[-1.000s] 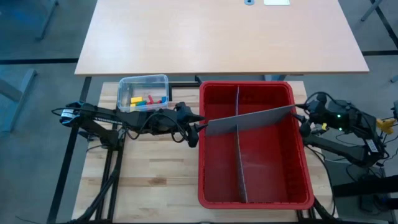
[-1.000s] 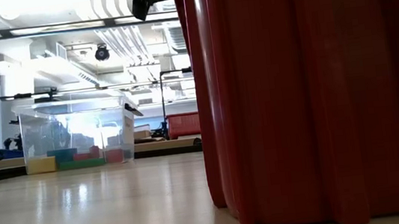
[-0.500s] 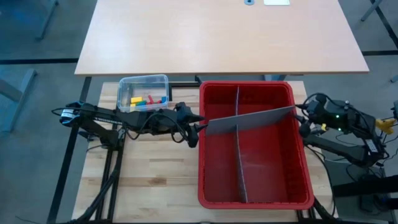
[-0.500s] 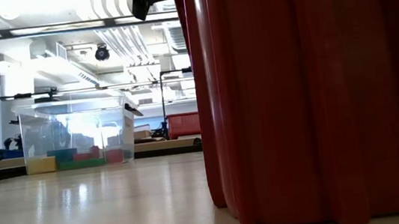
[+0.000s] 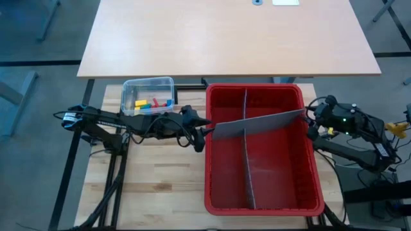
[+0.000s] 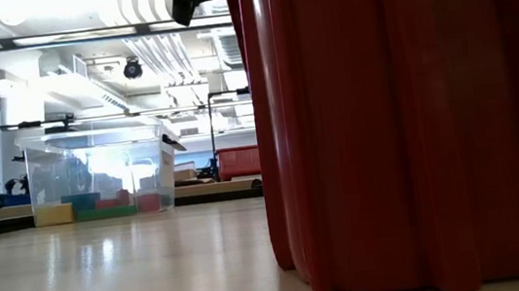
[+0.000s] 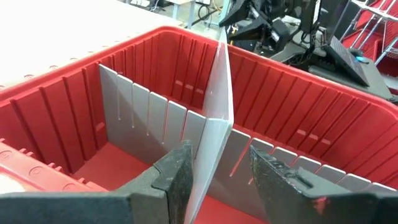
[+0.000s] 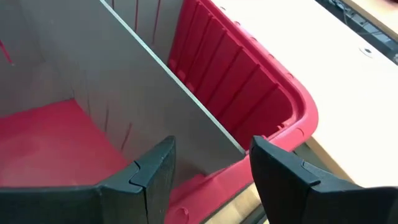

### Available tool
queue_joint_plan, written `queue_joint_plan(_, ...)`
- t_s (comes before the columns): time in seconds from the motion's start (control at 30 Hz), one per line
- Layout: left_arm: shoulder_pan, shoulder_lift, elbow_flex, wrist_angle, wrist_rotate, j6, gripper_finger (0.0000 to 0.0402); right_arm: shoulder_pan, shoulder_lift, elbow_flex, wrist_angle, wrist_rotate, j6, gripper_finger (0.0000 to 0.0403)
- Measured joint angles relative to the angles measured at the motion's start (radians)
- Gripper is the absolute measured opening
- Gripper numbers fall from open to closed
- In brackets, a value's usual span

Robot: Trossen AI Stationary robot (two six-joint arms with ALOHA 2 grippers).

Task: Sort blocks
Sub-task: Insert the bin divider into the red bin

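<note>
red divider bin point(image 5: 214, 154) on the wooden counter point(image 5: 160, 186), long grey divider panel point(image 5: 245, 160) already seated lengthwise; grey cross panel point(image 5: 257, 123) lying slantwise over the bin, not yet in its slots, each end reaching a side wall. left pincer point(image 5: 207, 131) at the bin's left rim, fingers partly closed about the near end of the cross panel, the sheet edge passing between them in the left wrist view point(image 7: 211, 180); whether both pads actually bear on it cannot be told. right pincer point(image 5: 311, 115) at the bin's right rim, fingers about half open and closing, to either side of the far end of the panel, apparently not yet clamping it. the blocks point(image 5: 153, 102), red, yellow, green and blue, lie untouched in the small clear plastic tub point(image 5: 126, 90) just beyond the left arm, well apart from the bin; seen also in the low view point(image 6: 100, 205). step in hand, as judged: squaring the cross panel and pressing it into the wall slots before any sorting. advice: bring both ends level, align each end with matching slots on opposite walls and with the notch in the long divider, then lower both ends together; a one-sided push is likely to jam or bow the sheet. right pincer probably needs a firmer hold first.
</note>
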Motion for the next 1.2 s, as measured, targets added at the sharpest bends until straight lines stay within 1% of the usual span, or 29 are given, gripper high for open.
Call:
queue_joint_plan(0.13,0.000,0.000,0.000,0.002,0.000,0.000,0.0123,0.000,0.000,-0.029,0.017,0.006,-0.003,0.0172)
queue_joint_plan(0.27,0.000,0.000,0.000,0.003,0.000,0.000,0.0116,0.000,0.001,-0.037,0.023,0.012,-0.003,0.0142)
queue_joint_plan(0.37,0.000,0.000,0.000,0.003,0.000,0.000,0.0114,0.000,0.000,-0.035,0.023,0.023,-0.002,0.0101)
queue_joint_plan(0.5,0.000,0.000,0.000,0.003,0.000,0.002,0.0117,0.000,0.000,-0.030,0.021,0.022,0.000,0.0031)
queue_joint_plan(0.57,0.000,0.000,0.000,0.003,0.000,0.005,0.0119,0.000,0.001,-0.030,0.022,0.003,0.000,0.0011)
queue_joint_plan(0.7,0.000,0.000,0.000,0.003,0.000,0.005,0.0121,0.000,0.001,-0.029,0.025,-0.057,0.015,0.0006)
queue_joint_plan(1.0,0.000,0.000,0.000,0.003,0.000,0.005,0.0112,0.000,0.001,-0.029,0.056,-0.192,0.091,0.0001)
queue_joint_plan(1.2,0.000,0.000,0.000,0.000,0.000,0.005,0.0117,0.000,0.003,-0.030,0.080,-0.247,0.127,0.0000)
